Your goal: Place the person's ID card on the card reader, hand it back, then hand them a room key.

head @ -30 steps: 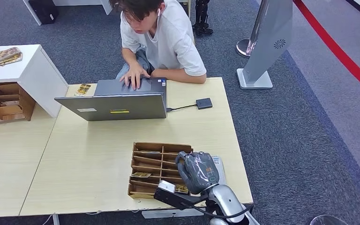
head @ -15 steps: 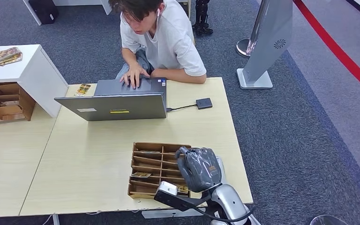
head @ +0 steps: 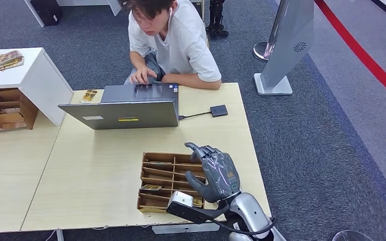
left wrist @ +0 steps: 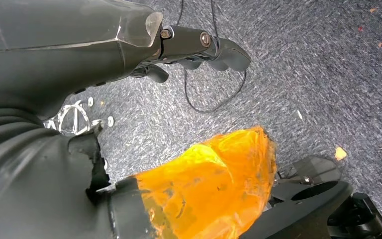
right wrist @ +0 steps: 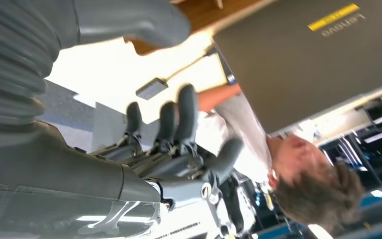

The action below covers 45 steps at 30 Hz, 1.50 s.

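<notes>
The card reader, a small dark square pad on a thin cable, lies flat on the pale wood table, just right of the laptop; I cannot make out an ID card or a room key for certain. Grey-blue carpet surrounds the table, with a red stripe at far right.

From the left: one white cabinet with a stack of printed packets on top and a brown cardboard rack beside it; one small printed packet on the table; one grey laptop, opened toward one person in a white shirt who has a hand at its keyboard; one brown cardboard divider tray with several slots, a few holding cards; one grey panel on a white base.

The right hand, dark and shiny, hovers over the tray's right end, fingers spread and holding nothing. The left hand hangs above the carpet, fingers partly curled, nothing between them.
</notes>
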Each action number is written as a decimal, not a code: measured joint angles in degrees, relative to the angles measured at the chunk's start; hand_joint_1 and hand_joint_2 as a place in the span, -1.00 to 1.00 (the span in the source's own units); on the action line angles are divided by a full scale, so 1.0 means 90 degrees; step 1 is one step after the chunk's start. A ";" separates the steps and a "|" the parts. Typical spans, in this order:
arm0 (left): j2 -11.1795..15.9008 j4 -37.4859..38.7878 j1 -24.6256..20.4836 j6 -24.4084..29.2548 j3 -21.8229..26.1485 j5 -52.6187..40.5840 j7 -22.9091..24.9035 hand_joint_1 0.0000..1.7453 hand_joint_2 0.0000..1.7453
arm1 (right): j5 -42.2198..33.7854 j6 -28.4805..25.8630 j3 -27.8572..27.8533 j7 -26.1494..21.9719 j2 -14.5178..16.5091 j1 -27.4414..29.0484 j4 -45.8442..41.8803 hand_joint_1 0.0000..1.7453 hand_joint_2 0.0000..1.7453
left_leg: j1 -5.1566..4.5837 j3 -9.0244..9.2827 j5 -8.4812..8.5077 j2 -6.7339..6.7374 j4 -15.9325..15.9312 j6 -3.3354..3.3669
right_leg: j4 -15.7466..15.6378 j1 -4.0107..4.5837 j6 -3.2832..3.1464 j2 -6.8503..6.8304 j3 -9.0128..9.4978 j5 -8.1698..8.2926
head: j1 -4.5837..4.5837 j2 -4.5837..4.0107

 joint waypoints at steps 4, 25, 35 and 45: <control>-0.0001 0.0000 0.0000 0.0000 0.0007 -0.0027 0.0005 -1.00 -1.00 | 0.0055 0.0019 0.0011 0.0121 0.0000 0.0068 0.0090 -1.00 1.00 | 0.0000 0.0000 0.0000 0.0000 0.0000 0.0000 | 0.0000 0.0000 0.0000 0.0000 0.0000 0.0000 | 0.0000 0.0000; -0.0010 0.0000 0.0000 0.0000 0.0016 -0.0090 0.0028 -1.00 -1.00 | 0.0098 0.0088 0.0012 0.0199 0.0000 0.0133 0.0398 -1.00 1.00 | 0.0000 0.0000 0.0000 0.0000 0.0000 0.0000 | 0.0000 0.0000 0.0000 0.0000 0.0000 0.0000 | -0.0001 0.0000; -0.0011 0.0000 -0.0001 -0.0002 0.0016 -0.0143 0.0049 -1.00 -1.00 | 0.0104 0.0173 0.0004 0.0285 0.0000 0.0139 0.0546 -1.00 1.00 | 0.0000 0.0000 0.0000 0.0000 0.0000 0.0000 | 0.0000 0.0000 0.0000 0.0000 0.0000 0.0000 | -0.0001 0.0000; -0.0017 0.0000 -0.0004 -0.0014 0.0016 -0.0206 0.0092 -1.00 -1.00 | 0.0110 0.0234 -0.0036 0.0325 0.0011 0.0139 0.0826 -1.00 1.00 | 0.0000 0.0000 0.0000 0.0000 0.0000 0.0000 | 0.0000 0.0000 0.0000 0.0000 0.0000 0.0000 | -0.0001 0.0000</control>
